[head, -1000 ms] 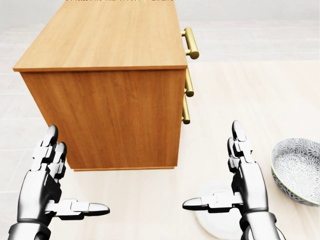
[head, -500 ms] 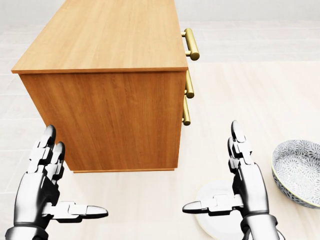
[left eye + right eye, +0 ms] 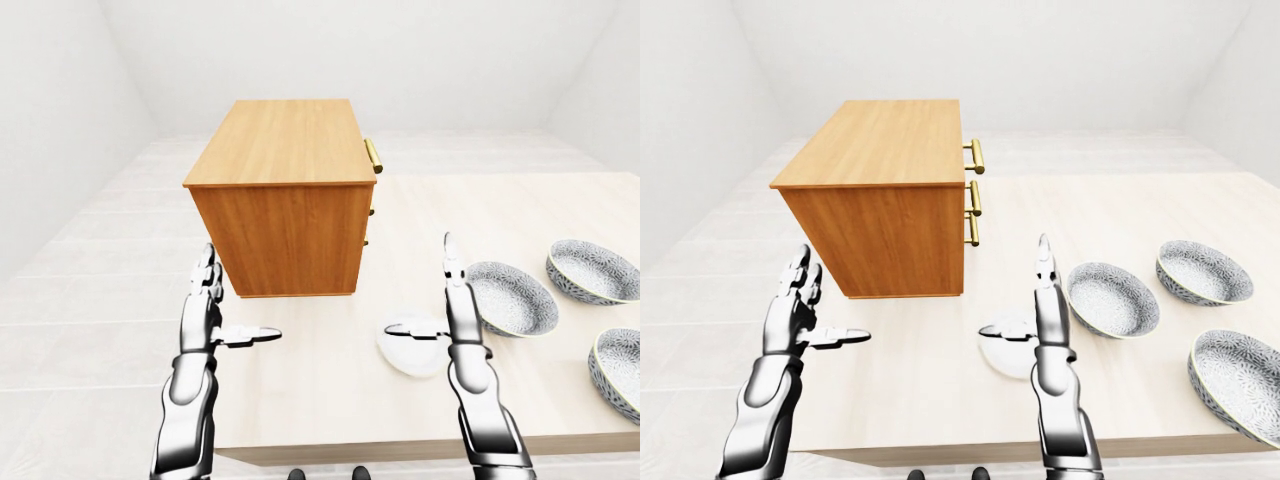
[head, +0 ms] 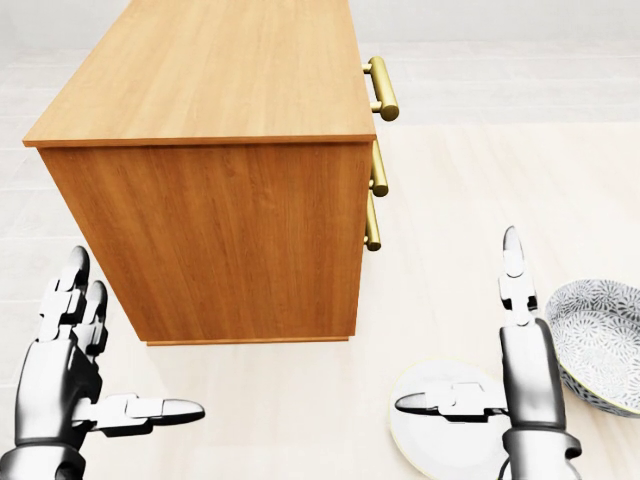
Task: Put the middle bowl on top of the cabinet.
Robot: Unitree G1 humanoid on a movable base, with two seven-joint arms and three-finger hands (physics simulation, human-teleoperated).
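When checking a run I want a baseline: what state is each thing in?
Left hand: open, holding nothing.
Right hand: open, holding nothing.
Cabinet: upright on the table, drawers look shut, nothing on top.
Left bowl: upright, empty.
Far bowl: upright, empty.
Right bowl: upright, empty.
White plate: flat on the table, bare, partly hidden by the right hand.

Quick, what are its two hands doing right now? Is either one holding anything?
Left hand: open, fingers spread, holding nothing.
Right hand: open, fingers spread, holding nothing.
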